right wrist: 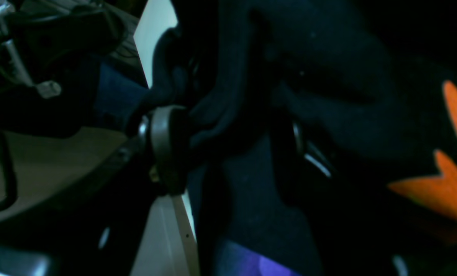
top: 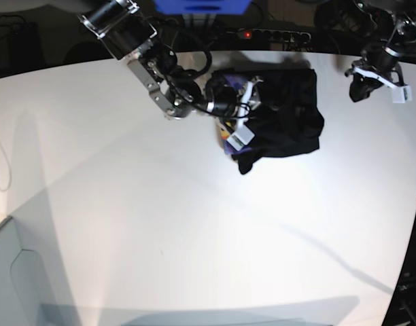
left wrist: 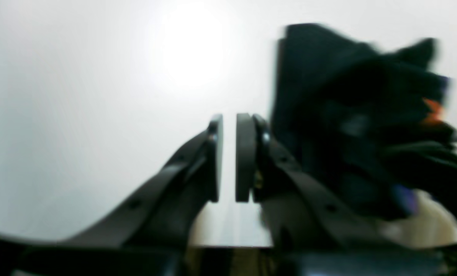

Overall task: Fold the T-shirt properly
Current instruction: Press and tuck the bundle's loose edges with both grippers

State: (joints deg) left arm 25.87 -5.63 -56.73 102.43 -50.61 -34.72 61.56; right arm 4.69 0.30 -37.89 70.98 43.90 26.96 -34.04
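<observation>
Bare white table (top: 160, 231) fills the near side; one black T-shirt (top: 283, 112) lies bunched at the far edge. Right gripper (top: 252, 115) has its fingers spread wide with cloth bunched beyond them. Left gripper (left wrist: 229, 157) hangs far right, fingers nearly together, empty. Likely step: spreading the shirt flat; next needs a corner grip.

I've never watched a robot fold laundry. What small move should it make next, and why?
Probably the right gripper should move to the cloth and close on it to spread the T-shirt. Its jaws stand wide with fabric bunched beyond them, the shirt lies crumpled on the table, and the left gripper hangs apart, empty.
</observation>
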